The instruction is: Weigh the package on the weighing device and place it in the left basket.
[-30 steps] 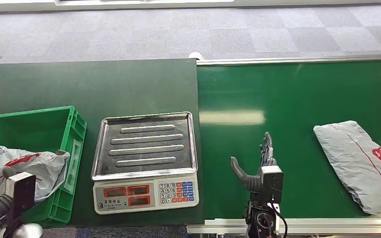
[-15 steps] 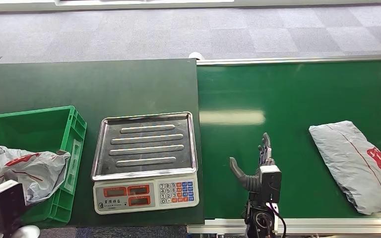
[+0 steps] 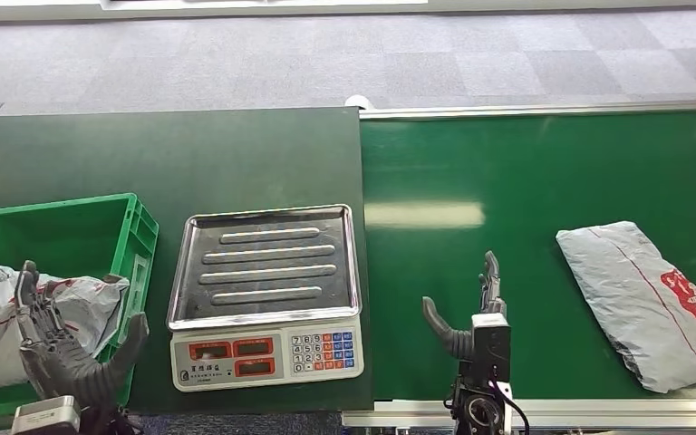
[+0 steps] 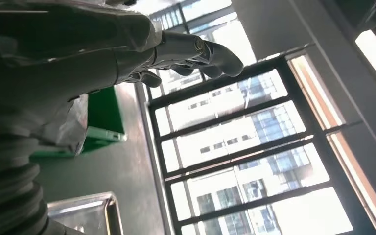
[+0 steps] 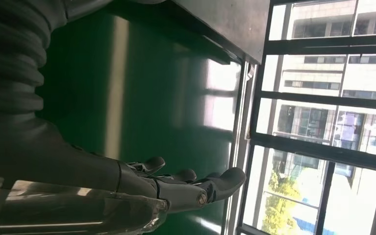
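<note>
Head view: a silver weighing scale (image 3: 265, 294) sits on a dark green table (image 3: 163, 159), its ribbed metal tray bare and its keypad and red displays facing the robot. Every place below is given from this scale.

To the right of the scale, a bright green conveyor belt (image 3: 526, 181) butts against the table. The grey package (image 3: 652, 304) with red printing lies flat on the belt, well apart from the scale, near the belt's right end.

Between the scale and the package, close to the scale's right side, the right hand (image 3: 473, 313) is raised above the belt's near edge, fingers straight and pointing away from the robot, thumb spread toward the scale, holding nothing.

Just to the left of the scale stands the green basket (image 3: 131, 227). A crumpled grey bag (image 3: 68, 308) with red marks lies inside it, against the wall nearest the scale. The left hand (image 3: 63, 349) is at the basket's near corner, fingers spread wide and thumb out toward the scale, empty.

Right wrist view: the right hand's fingers (image 5: 196, 183) are extended over the green belt.
</note>
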